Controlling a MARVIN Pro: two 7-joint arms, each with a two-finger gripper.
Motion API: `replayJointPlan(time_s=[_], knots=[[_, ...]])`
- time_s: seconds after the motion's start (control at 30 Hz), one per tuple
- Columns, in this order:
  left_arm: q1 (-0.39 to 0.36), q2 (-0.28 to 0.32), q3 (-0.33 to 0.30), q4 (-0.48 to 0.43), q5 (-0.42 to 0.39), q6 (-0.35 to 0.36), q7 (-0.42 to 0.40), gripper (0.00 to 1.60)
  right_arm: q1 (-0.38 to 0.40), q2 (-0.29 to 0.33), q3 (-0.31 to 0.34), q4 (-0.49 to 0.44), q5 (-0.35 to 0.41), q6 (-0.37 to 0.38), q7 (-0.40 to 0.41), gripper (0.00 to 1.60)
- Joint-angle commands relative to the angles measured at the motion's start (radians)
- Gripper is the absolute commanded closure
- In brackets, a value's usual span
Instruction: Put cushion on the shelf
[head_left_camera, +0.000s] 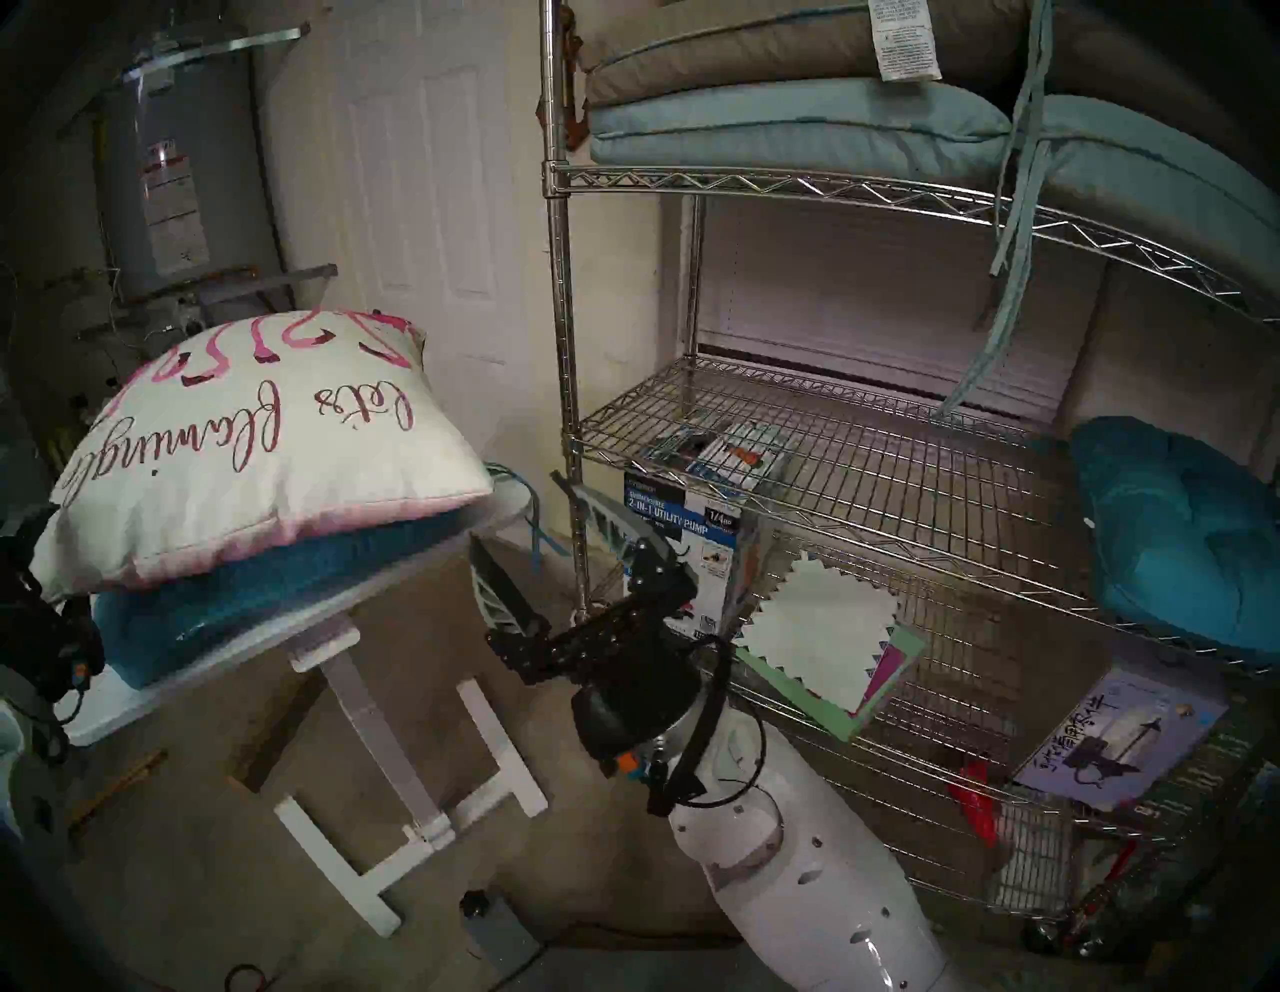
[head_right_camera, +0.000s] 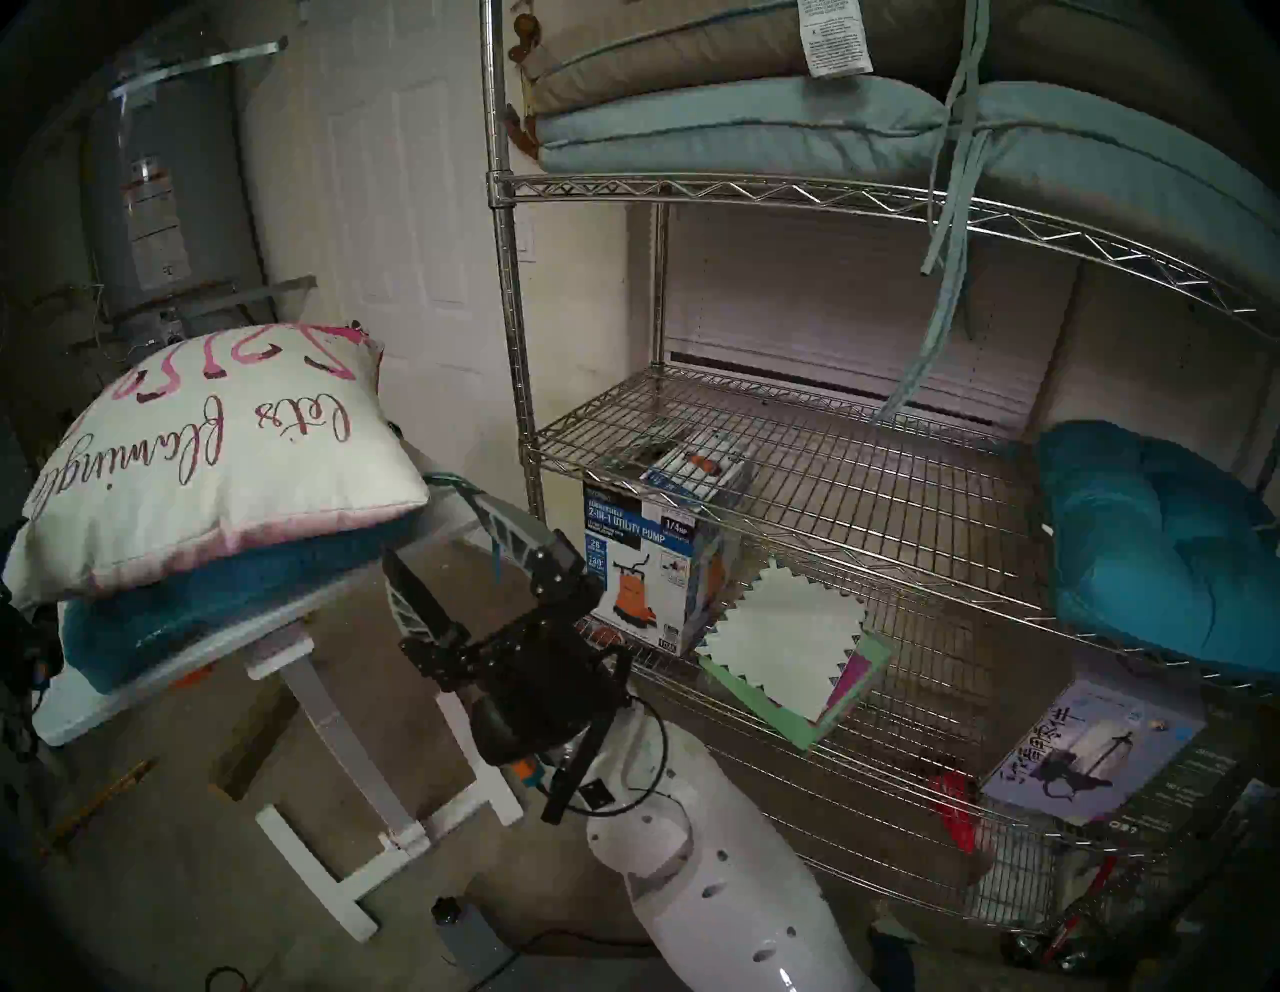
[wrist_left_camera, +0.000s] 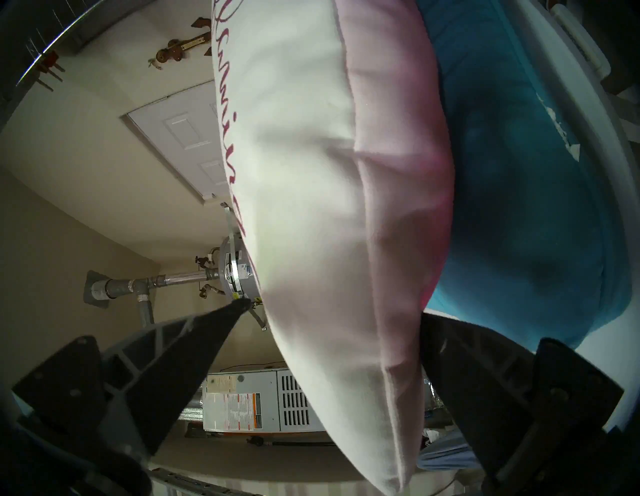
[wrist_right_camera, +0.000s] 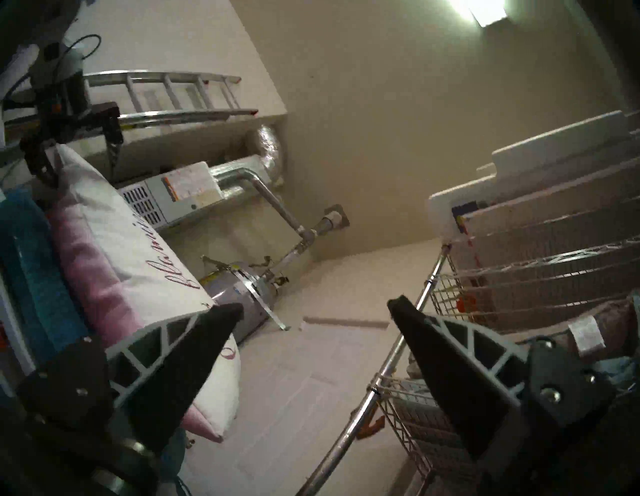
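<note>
Cushion (head_left_camera: 263, 450) atop teal seat cushion (head_left_camera: 277, 589) on level table (head_left_camera: 138, 700), left of shelf (head_left_camera: 831, 450). Left hand (wrist_left_camera: 332, 311) spread, straddling cushion corner; right hand (head_left_camera: 547, 547) spread, empty. Risk: one-sided grip drags cushion off table.

the cushion (head_left_camera: 263, 443) is soft matt cloth, cream with a pink underside. the shelf (head_left_camera: 831, 443) is shiny chrome wire. the pump box (head_left_camera: 682, 547) is glossy printed cardboard. the tabletop (head_left_camera: 111, 706) looks smooth white. the right claw (head_left_camera: 526, 547) has matt black pads.
</note>
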Motion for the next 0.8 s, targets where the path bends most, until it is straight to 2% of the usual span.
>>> replayJointPlan(time_s=[0.0,0.13,0.23,0.5,0.53,0.63,0.77], knots=[[-0.002,-0.002,-0.009,-0.011,-0.001,0.000,0.003,0.00,0.111,-0.034,0.024,0.001,-0.090,-0.041,0.031,0.00],[-0.005,-0.004,-0.010,-0.011,0.001,-0.003,0.001,0.00,0.158,-0.032,0.029,0.015,-0.162,-0.078,0.057,0.00],[-0.006,-0.005,-0.010,-0.011,0.001,-0.004,0.000,0.00,0.178,-0.042,0.028,0.032,-0.174,-0.094,0.056,0.00],[-0.012,-0.010,-0.011,-0.011,0.004,-0.009,-0.003,0.00,0.260,-0.060,0.016,0.106,-0.271,-0.151,0.047,0.00],[-0.013,-0.011,-0.012,-0.011,0.005,-0.011,-0.004,0.00,0.294,-0.059,0.009,0.131,-0.287,-0.151,0.047,0.00],[-0.015,-0.012,-0.012,-0.011,0.006,-0.012,-0.005,0.00,0.310,-0.071,0.012,0.158,-0.297,-0.152,0.035,0.00],[-0.018,-0.014,-0.013,-0.011,0.007,-0.015,-0.007,0.00,0.328,-0.107,0.023,0.198,-0.318,-0.116,0.027,0.00]])
